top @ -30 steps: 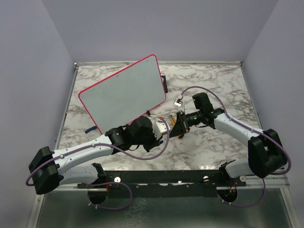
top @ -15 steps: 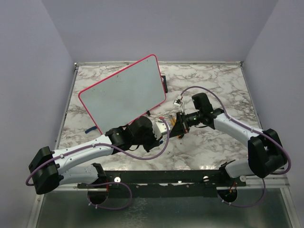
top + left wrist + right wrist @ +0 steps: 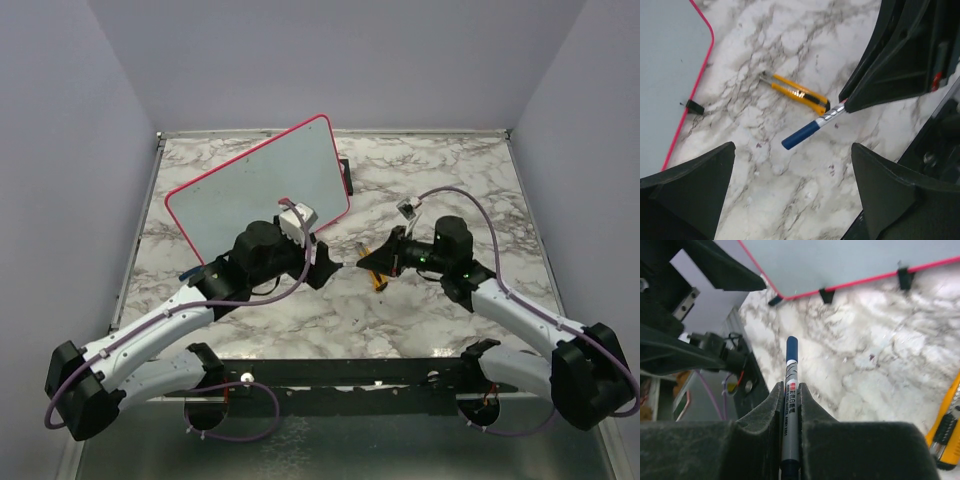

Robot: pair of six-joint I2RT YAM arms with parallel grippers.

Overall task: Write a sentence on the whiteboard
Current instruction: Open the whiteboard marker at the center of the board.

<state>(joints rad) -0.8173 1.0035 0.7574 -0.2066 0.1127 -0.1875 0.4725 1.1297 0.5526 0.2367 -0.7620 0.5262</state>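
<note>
I'm looking at the marble worktop [image 3: 450,180] filling most of the top view. The whiteboard [image 3: 250,195] is sitting in the upper left part of it, turned at an angle so its red-pink frame is running diagonally across the frame. Its face is showing plain pale grey from here.

Both arms are reaching in toward the middle of the top view, just below the board's lower right corner. The left gripper [image 3: 793,145] is hanging with its jaws spread wide. In the left wrist view the two dark fingers are sitting at the bottom corners with a big stretch of marble between them. The right gripper [image 3: 790,390] is coming in from the right, and its jaws are clamping tight on the barrel of the marker [image 3: 812,128]. The blue-capped end is poking out toward the lower left of the left wrist view, roughly in line with the gap of the left jaws. I can't tell if it's touching the marble.

A yellow utility knife [image 3: 796,92] is lying flat on the worktop just beside the marker, toward the centre of that view. One of the board's little black feet [image 3: 692,106] is showing at the left edge.
</note>
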